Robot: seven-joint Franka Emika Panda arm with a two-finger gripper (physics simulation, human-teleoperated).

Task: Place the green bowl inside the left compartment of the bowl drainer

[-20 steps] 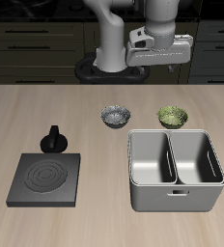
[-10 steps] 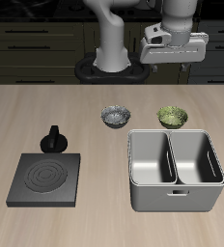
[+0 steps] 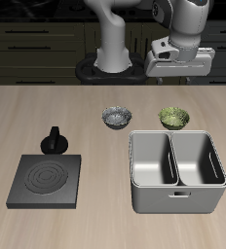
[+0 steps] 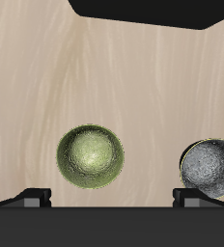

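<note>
The green bowl (image 3: 174,118) (image 4: 90,156) stands upright on the table just behind the bowl drainer (image 3: 178,133), a grey tub with two deep wells split by a middle wall. Both wells look bare. My gripper (image 3: 180,70) (image 4: 112,197) hangs high in the air above the green bowl, well apart from it. It is open, and its fingertips (image 4: 34,196) are spread wide with nothing between them.
A grey-and-white patterned bowl (image 3: 116,118) (image 4: 210,166) sits beside the green one. A flat black burner plate (image 3: 47,180) lies near the table's front, with a small black knobbed object (image 3: 55,140) behind it. The robot's base (image 3: 110,68) is at the back.
The gripper has travelled sideways from near the robot's base to a spot over the green bowl and dropped slightly. Nothing on the table has moved.
</note>
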